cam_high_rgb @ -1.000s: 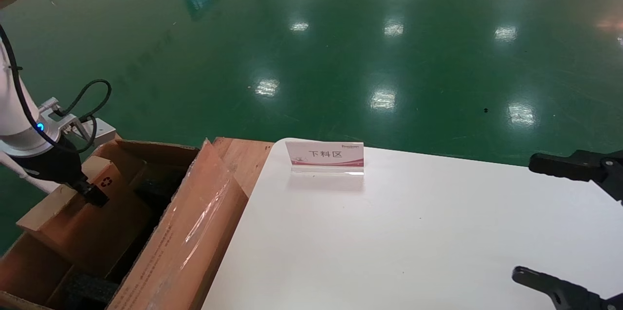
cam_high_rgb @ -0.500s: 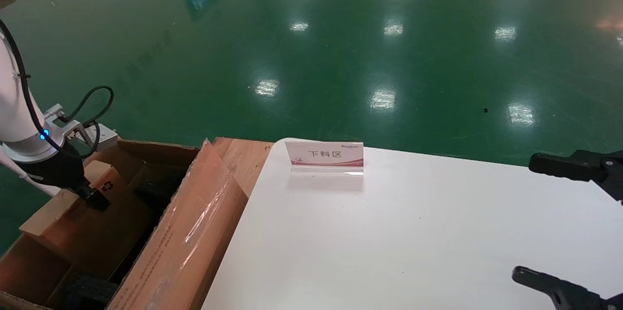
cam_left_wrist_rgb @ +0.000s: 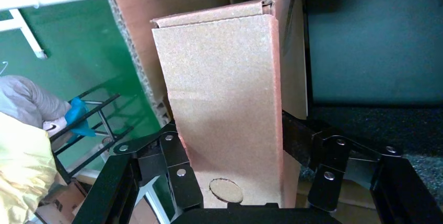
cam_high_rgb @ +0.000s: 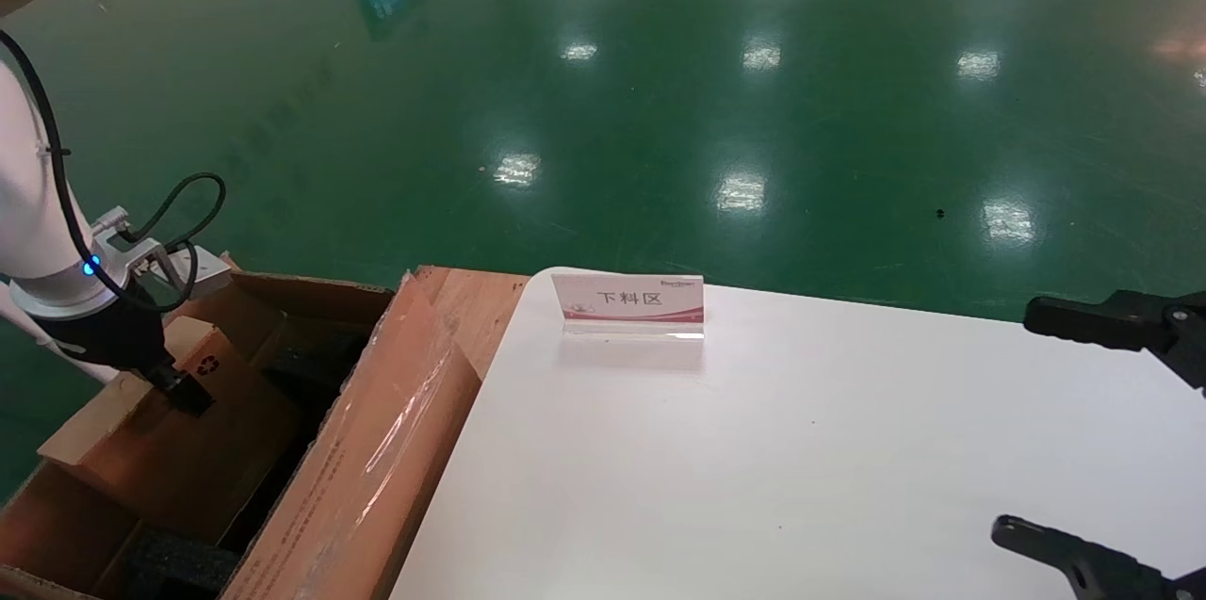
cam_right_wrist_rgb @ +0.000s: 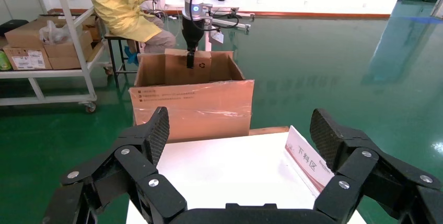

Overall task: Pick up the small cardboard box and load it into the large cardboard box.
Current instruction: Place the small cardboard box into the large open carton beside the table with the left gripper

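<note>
The small cardboard box (cam_high_rgb: pixel 179 435), a flat brown slab with a black recycling symbol, stands on edge inside the large cardboard box (cam_high_rgb: pixel 372 468) at the far left. My left gripper (cam_high_rgb: pixel 184 393) is shut on its top edge, one finger on each broad face. In the left wrist view the small box's pale narrow side (cam_left_wrist_rgb: pixel 224 104) runs between the fingers (cam_left_wrist_rgb: pixel 180 177). Black foam (cam_high_rgb: pixel 184 562) lies on the carton floor. My right gripper (cam_high_rgb: pixel 1065 430) is open and empty over the table's right edge. In the right wrist view the carton (cam_right_wrist_rgb: pixel 190 104) shows beyond the table.
A white table (cam_high_rgb: pixel 801 459) holds a small standing sign (cam_high_rgb: pixel 628 303). The carton's taped flap (cam_high_rgb: pixel 377 449) leans against the table's left edge by a wooden board (cam_high_rgb: pixel 471 308). A person in yellow (cam_right_wrist_rgb: pixel 128 4) sits by a shelf cart (cam_right_wrist_rgb: pixel 47 51) behind the carton.
My left gripper has lowered the small box a little deeper into the large carton. The carton's flap shifted slightly. The right arm has not moved.
</note>
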